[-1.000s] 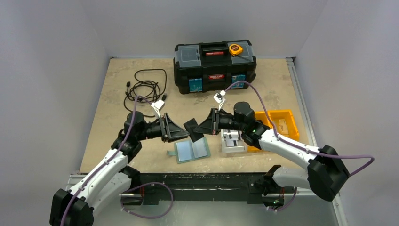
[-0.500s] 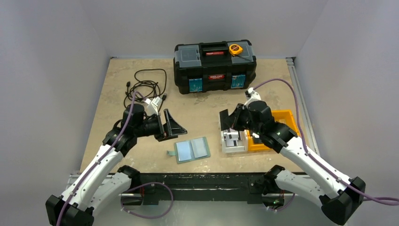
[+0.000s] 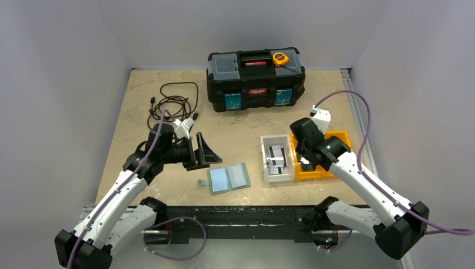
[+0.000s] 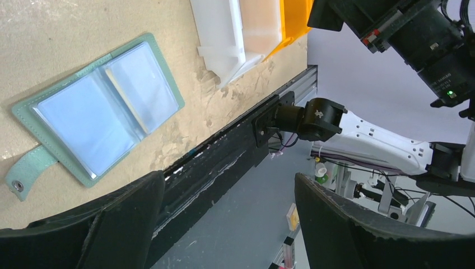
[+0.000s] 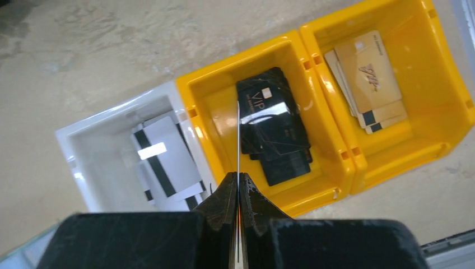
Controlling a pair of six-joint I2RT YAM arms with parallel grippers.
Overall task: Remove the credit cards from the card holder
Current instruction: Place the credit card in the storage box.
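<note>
The teal-green card holder (image 3: 228,179) lies open and flat on the table, its pale blue pockets up; it also shows in the left wrist view (image 4: 101,112). My left gripper (image 3: 206,152) is open and empty, just up-left of the holder (image 4: 228,179). My right gripper (image 3: 302,161) is shut on a thin credit card (image 5: 238,140), seen edge-on, and holds it upright over the orange bin's left compartment (image 5: 238,178). Black cards (image 5: 274,134) lie in that compartment. Tan-orange cards (image 5: 369,78) lie in the right one.
An orange two-compartment bin (image 3: 340,138) stands beside a white bin (image 3: 265,162) that holds white striped cards (image 5: 162,162). A black toolbox (image 3: 256,78) with a tape measure (image 3: 280,58) on top stands at the back. A coiled black cable (image 3: 173,103) lies at back left.
My right arm has swung right with the card, from above the card holder to over the orange bin. My left gripper has drawn back a little to the left.
</note>
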